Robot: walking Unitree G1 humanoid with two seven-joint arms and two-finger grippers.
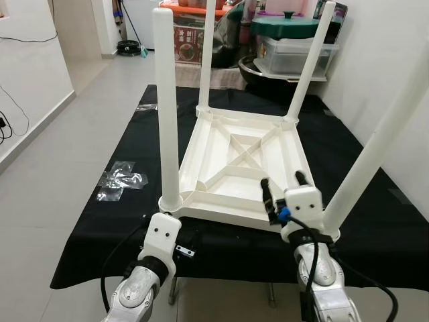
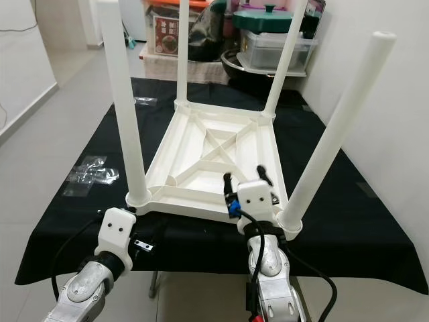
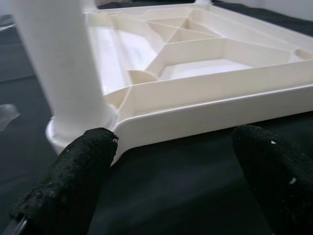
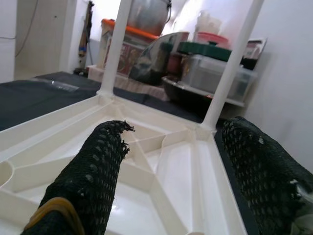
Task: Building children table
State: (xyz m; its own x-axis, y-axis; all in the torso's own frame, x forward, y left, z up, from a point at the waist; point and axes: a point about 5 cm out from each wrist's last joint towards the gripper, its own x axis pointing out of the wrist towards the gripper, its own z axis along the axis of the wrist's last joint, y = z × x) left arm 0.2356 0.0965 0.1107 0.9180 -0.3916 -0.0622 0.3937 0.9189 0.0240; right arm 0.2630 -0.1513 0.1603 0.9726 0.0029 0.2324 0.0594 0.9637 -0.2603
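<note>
A white plastic children's table (image 1: 234, 161) lies upside down on a black cloth (image 1: 107, 228), its four legs pointing up. The near left leg (image 1: 167, 114) and the near right leg (image 1: 375, 154) stand at the front corners. My left gripper (image 3: 176, 171) is open, low over the cloth, just in front of the table's near rim (image 3: 210, 112) beside the left leg's base (image 3: 73, 98). My right gripper (image 1: 283, 186) is open above the near rim, close to the right leg, and looks across the ribbed underside (image 4: 161, 161). Neither gripper holds anything.
The black cloth covers a low stand with its front edge (image 1: 221, 278) just before me. Crumpled clear plastic (image 1: 120, 181) lies on the cloth to the left. Storage boxes and a green-lidded pot (image 1: 291, 30) are stacked behind. A white wall (image 1: 395, 60) runs close on the right.
</note>
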